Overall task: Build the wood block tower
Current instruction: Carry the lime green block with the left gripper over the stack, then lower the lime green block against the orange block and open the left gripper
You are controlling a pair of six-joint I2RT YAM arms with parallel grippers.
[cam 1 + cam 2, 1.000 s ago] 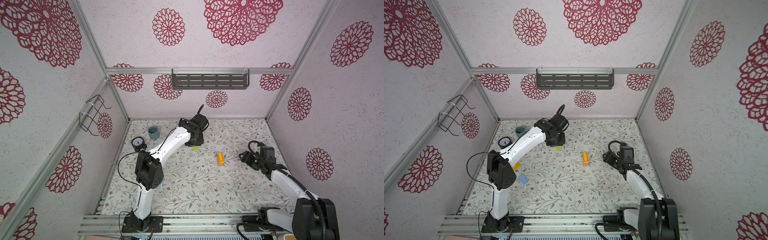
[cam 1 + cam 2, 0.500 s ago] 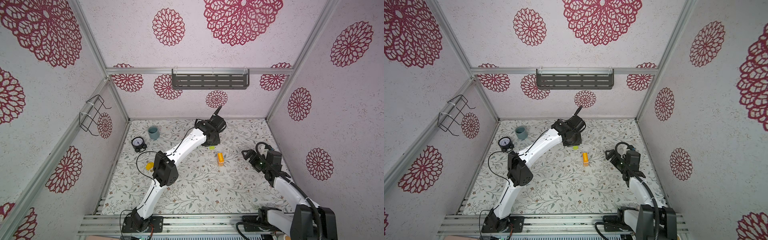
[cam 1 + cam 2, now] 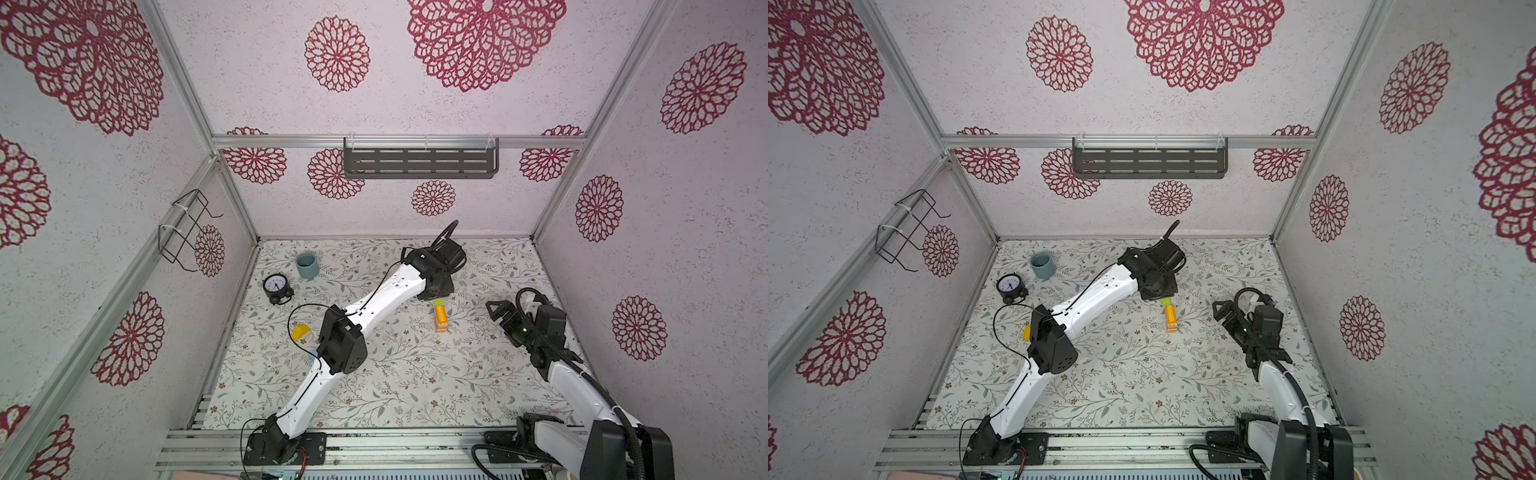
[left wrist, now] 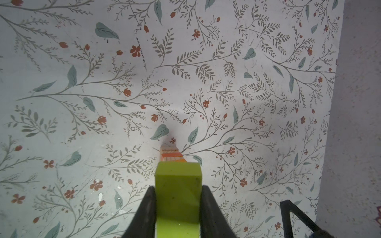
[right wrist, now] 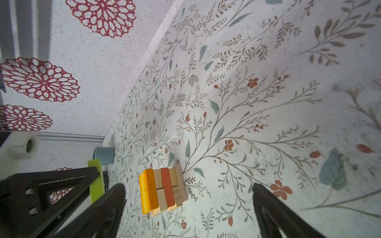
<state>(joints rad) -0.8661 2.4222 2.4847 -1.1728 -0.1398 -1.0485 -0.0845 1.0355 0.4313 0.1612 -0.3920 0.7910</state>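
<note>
Left wrist view: the left gripper [image 4: 178, 187], clamped on a lime-green rectangular wooden block [image 4: 178, 177], hangs just above the slim orange-and-plain-wood tower [image 4: 170, 155] on the floral bench [image 4: 82, 61], apparently to cap it, while the right gripper [image 5: 188, 186] stands beside the tower, jaws wide apart.

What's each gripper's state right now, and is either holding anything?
Left gripper: closed on the green block.
Right gripper: open, holding nothing.
</note>
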